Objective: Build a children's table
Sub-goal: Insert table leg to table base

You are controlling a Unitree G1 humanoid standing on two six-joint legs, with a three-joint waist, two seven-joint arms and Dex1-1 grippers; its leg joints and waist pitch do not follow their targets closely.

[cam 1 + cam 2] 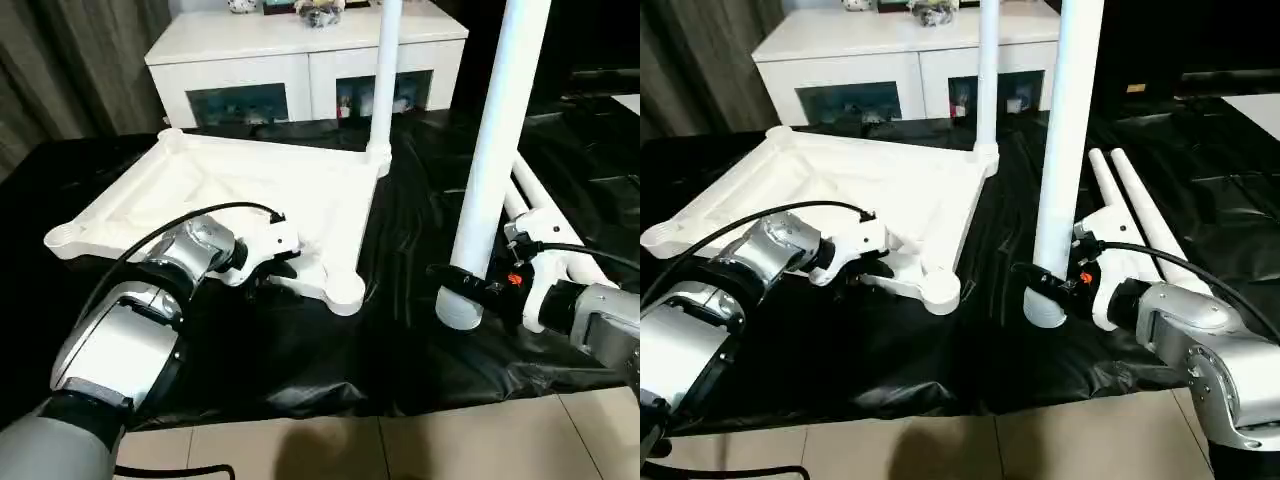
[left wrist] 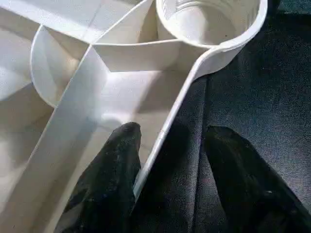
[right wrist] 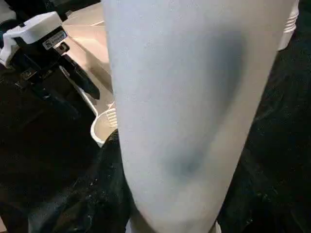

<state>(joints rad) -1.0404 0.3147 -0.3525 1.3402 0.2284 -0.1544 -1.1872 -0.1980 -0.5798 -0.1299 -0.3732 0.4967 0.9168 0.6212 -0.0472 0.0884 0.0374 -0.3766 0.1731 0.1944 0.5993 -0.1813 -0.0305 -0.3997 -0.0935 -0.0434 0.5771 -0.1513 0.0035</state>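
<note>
Upside down, the white table top (image 1: 230,195) lies on the black cloth (image 1: 400,330), one leg (image 1: 383,80) standing in its far corner. At the near corner cup (image 2: 209,22), the left gripper (image 2: 170,174) sits open over the top's edge. Beside the top, the right gripper (image 1: 470,285) holds a second leg (image 1: 495,150) upright. Two more legs (image 1: 1140,215) lie behind it.

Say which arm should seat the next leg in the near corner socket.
Right. The right gripper already holds a leg upright beside the empty socket; the left gripper straddles the tabletop rim.
</note>
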